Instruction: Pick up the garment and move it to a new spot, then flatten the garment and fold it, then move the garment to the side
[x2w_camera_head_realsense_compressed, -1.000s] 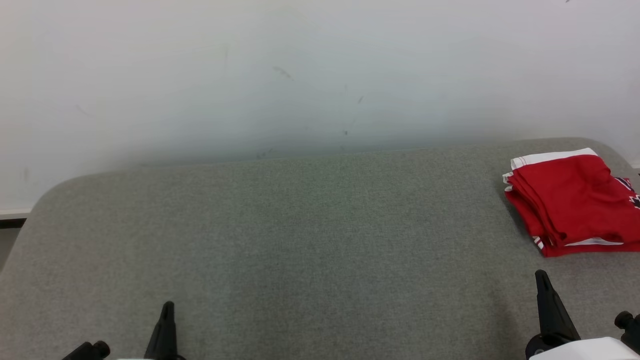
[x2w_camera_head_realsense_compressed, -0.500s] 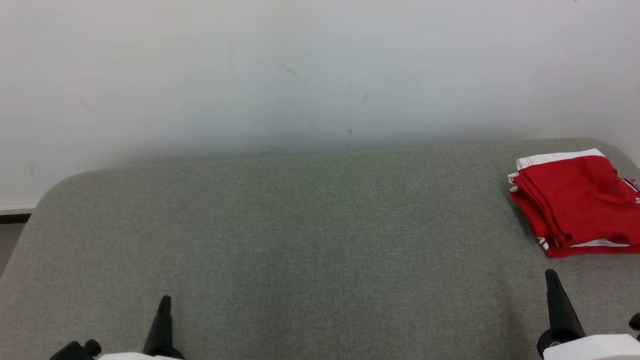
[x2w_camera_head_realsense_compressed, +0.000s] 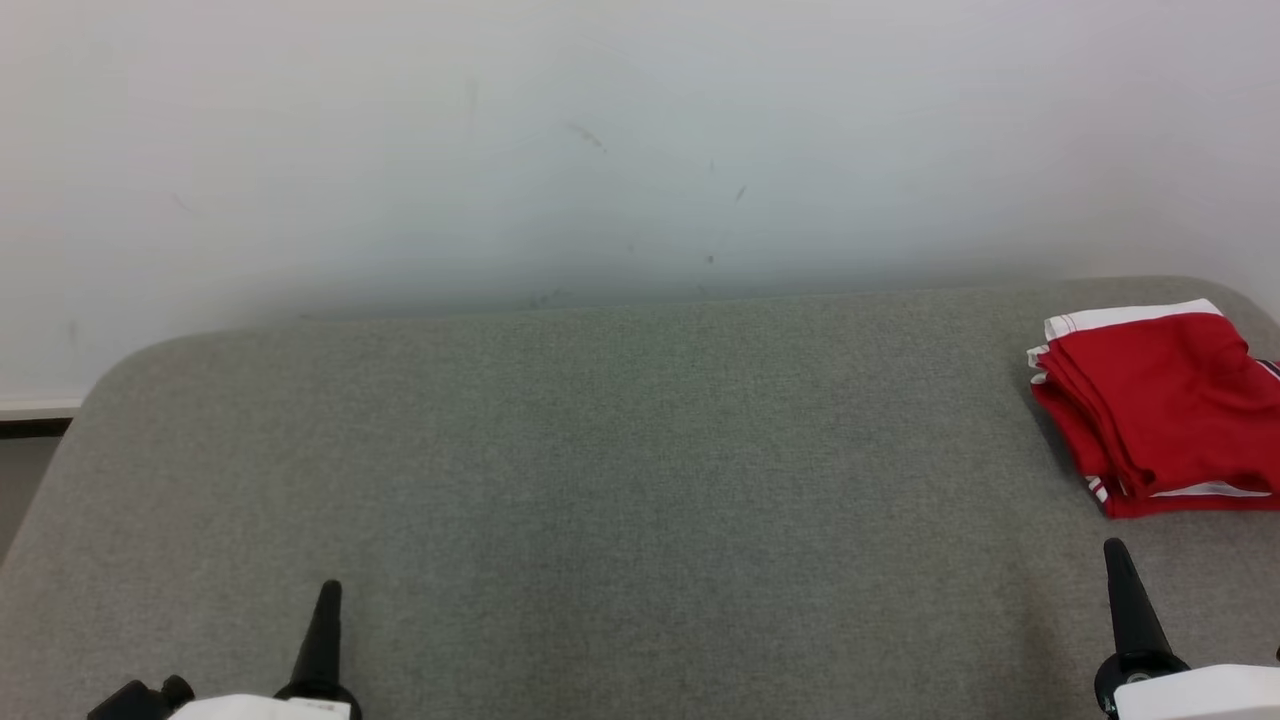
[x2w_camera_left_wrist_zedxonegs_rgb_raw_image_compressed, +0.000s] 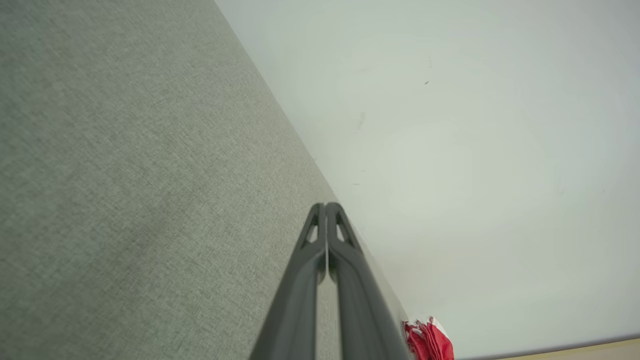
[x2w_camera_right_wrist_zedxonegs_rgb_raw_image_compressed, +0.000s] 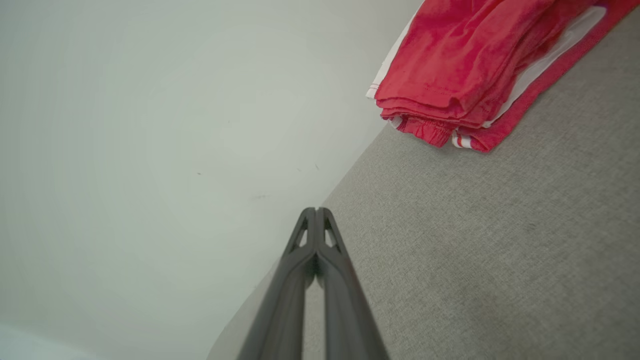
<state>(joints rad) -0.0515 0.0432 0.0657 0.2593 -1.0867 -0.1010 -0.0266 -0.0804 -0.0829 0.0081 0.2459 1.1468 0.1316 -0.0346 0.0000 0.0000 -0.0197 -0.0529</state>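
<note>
The garment (x2w_camera_head_realsense_compressed: 1160, 400) is red with white trim and lies folded in a neat stack at the far right of the grey table (x2w_camera_head_realsense_compressed: 620, 470). It shows again at the top right of the right wrist view as the garment (x2w_camera_right_wrist_zedxonegs_rgb_raw_image_compressed: 460, 65), and small at the bottom of the left wrist view as the garment (x2w_camera_left_wrist_zedxonegs_rgb_raw_image_compressed: 430, 340). My right gripper (x2w_camera_head_realsense_compressed: 1118, 560) is shut and empty, just in front of the stack, apart from it. At the lower left, my left gripper (x2w_camera_head_realsense_compressed: 328, 598) is shut and empty, far from the garment. Both pairs of fingers press together, as with the left gripper (x2w_camera_left_wrist_zedxonegs_rgb_raw_image_compressed: 326, 206) and the right gripper (x2w_camera_right_wrist_zedxonegs_rgb_raw_image_compressed: 316, 211).
A pale wall (x2w_camera_head_realsense_compressed: 600, 150) stands right behind the table's far edge. The table's corners are rounded, and at the far left a strip of skirting (x2w_camera_head_realsense_compressed: 35, 418) shows beyond the corner.
The head view has shifted a little, so wall marks and garment sit further right. The left gripper has drawn slightly higher from the bottom edge. The garment lies as before.
</note>
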